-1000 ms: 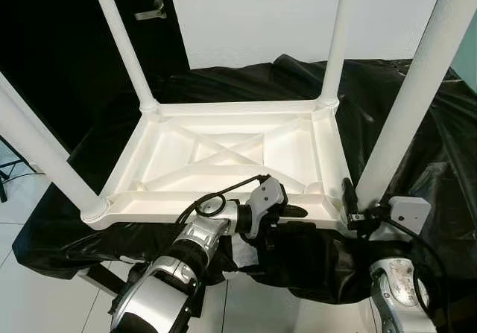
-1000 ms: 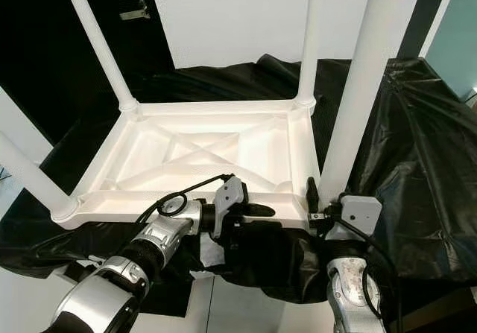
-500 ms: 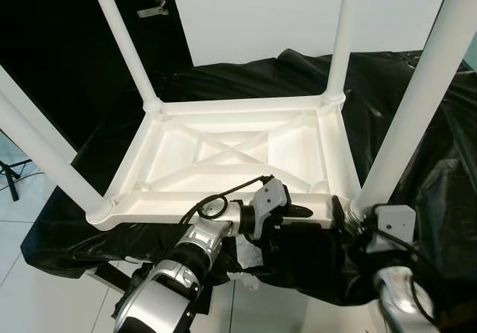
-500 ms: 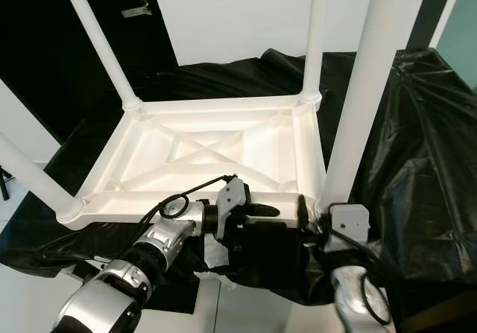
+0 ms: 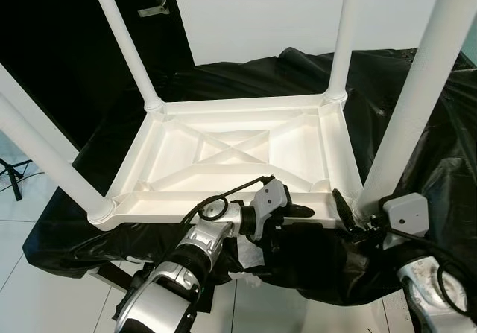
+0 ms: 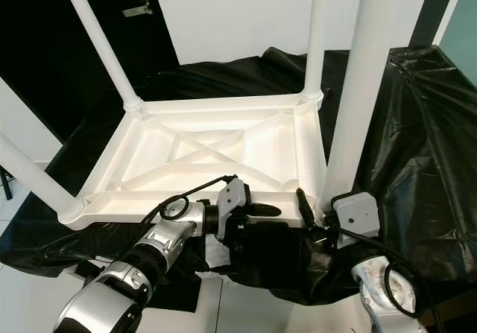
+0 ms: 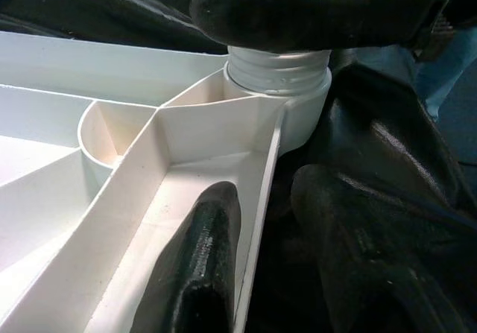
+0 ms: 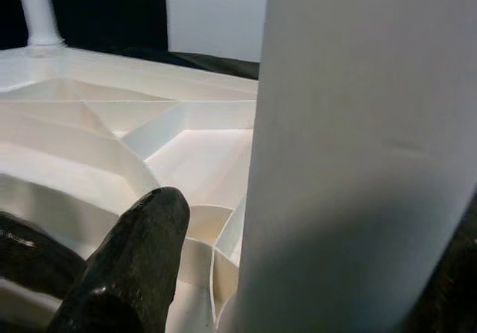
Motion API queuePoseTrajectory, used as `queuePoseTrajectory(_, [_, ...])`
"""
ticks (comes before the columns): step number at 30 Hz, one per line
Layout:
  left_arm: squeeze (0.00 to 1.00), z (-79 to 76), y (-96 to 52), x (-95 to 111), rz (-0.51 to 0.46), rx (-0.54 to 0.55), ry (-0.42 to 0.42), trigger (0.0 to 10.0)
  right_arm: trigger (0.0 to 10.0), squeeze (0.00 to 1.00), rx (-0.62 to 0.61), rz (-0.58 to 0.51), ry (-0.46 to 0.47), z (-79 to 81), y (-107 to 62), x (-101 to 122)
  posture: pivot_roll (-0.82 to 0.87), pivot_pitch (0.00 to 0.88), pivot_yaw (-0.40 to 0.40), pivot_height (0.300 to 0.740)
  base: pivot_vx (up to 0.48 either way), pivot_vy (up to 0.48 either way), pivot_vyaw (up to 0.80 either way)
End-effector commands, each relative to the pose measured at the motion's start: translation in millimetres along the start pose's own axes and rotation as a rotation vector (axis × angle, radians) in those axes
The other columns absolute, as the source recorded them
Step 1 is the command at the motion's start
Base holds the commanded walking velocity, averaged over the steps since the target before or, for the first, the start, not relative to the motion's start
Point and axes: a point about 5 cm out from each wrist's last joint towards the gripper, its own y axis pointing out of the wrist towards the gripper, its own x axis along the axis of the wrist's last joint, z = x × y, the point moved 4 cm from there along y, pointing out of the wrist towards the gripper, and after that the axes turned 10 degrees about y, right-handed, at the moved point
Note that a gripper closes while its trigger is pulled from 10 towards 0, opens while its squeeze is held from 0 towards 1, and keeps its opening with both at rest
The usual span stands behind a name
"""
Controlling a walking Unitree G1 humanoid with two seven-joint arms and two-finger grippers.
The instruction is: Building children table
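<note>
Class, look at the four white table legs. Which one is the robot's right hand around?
The near-right leg, the thick one closest to the camera. The right hand sits at its base; the other three legs stand free.

The white plastic children table (image 5: 238,158) lies upside down on a black sheet. Its underside shows crossed ribs inside a raised rim. Four white round legs stand up from the corners: far left (image 5: 123,42), far right (image 5: 341,39), near left (image 5: 41,150), near right (image 5: 414,94).

Smooth white plastic table (image 5: 238,154), glossy black sheet (image 5: 417,124)
</note>
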Motion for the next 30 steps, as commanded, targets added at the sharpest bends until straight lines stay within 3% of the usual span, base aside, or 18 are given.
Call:
queuePoseTrajectory(1, [0.0, -30.3, 10.2, -25, 0.081, -0.124, -0.095, 10.0, 0.0, 0.0, 0.086, 0.01, 0.016, 9.0, 3.2, 1, -0.26, 0.042, 0.089, 0.74, 0.0, 0.0, 0.0])
queuePoseTrajectory(7, [0.0, -28.6, 7.0, -27, 0.084, -0.107, -0.099, 10.0, 0.0, 0.0, 0.235, 0.102, 0.043, 17.4, 0.5, -11, -0.25, 0.025, 0.084, 0.74, 0.0, 0.0, 0.0])
queuePoseTrajectory(17, [0.0, -23.2, 1.9, -28, 0.088, -0.073, -0.101, 10.0, 0.0, 0.0, 0.275, 0.175, 0.128, 15.2, 1.6, -22, -0.22, 0.011, 0.075, 0.74, 0.0, 0.0, 0.0])
queuePoseTrajectory(18, [0.0, -23.5, 2.2, -27, 0.086, -0.076, -0.098, 10.0, 0.0, 0.0, 0.187, 0.165, 0.161, 8.3, 5.9, -24, -0.21, 0.003, 0.07, 0.74, 0.0, 0.0, 0.0])
queuePoseTrajectory(19, [0.0, -23.5, 2.2, -27, 0.086, -0.076, -0.098, 10.0, 0.0, 0.0, 0.187, 0.165, 0.161, 8.3, 5.9, -24, -0.21, 0.003, 0.07, 0.74, 0.0, 0.0, 0.0])
queuePoseTrajectory(20, [0.0, -23.6, 2.5, -27, 0.085, -0.077, -0.096, 10.0, 0.0, 0.0, 0.07, 0.142, 0.191, 1.1, 10.1, -25, -0.21, 0.003, 0.069, 0.74, 0.0, 0.0, 0.0])
queuePoseTrajectory(21, [0.0, -22.2, 2.2, -27, 0.084, -0.067, -0.096, 10.0, 0.0, 0.0, -0.201, 0.082, 0.246, 1.3, 9.9, -30, -0.2, 0.006, 0.075, 0.74, 0.0, 0.0, 0.0])
queuePoseTrajectory(22, [0.0, -22.2, 2.2, -27, 0.084, -0.067, -0.096, 10.0, 0.0, 0.0, -0.201, 0.082, 0.246, 1.3, 9.9, -30, -0.2, 0.006, 0.075, 0.74, 0.0, 0.0, 0.0])
queuePoseTrajectory(23, [0.0, -21.3, 1.9, -26, 0.08, -0.06, -0.099, 10.0, 0.0, 0.0, -0.318, 0.052, 0.267, 7.1, 6.6, -31, -0.2, 0.006, 0.075, 0.74, 0.0, 0.0, 0.0])
queuePoseTrajectory(26, [0.0, -23.2, 1.7, -26, 0.08, -0.073, -0.099, 10.0, 0.0, 0.0, -0.33, 0.024, 0.266, 18.6, 8.7, -26, -0.19, 0.011, 0.079, 0.74, 0.0, 0.0, 0.0])
queuePoseTrajectory(27, [0.0, -24.7, 1.2, -27, 0.083, -0.08, -0.099, 10.0, 0.0, 0.0, -0.438, -0.009, 0.241, -1.9, 6.9, -22, -0.18, 0.01, 0.081, 0.74, 0.0, 0.0, 0.0])
queuePoseTrajectory(28, [0.0, -24.7, 1.2, -27, 0.083, -0.08, -0.099, 10.0, 0.0, 0.0, -0.438, -0.009, 0.241, -1.9, 6.9, -22, -0.18, 0.01, 0.081, 0.74, 0.0, 0.0, 0.0])
queuePoseTrajectory(29, [0.0, -24.2, -0.5, -28, 0.086, -0.077, -0.097, 10.0, 0.0, 0.0, -0.521, -0.012, 0.229, -19.1, 0.7, -21, -0.17, 0.011, 0.078, 0.74, 0.0, 0.0, 0.0])
queuePoseTrajectory(30, [0.0, -24.2, -0.5, -28, 0.086, -0.077, -0.097, 10.0, 0.0, 0.0, -0.521, -0.012, 0.229, -19.1, 0.7, -21, -0.17, 0.011, 0.078, 0.74, 0.0, 0.0, 0.0])
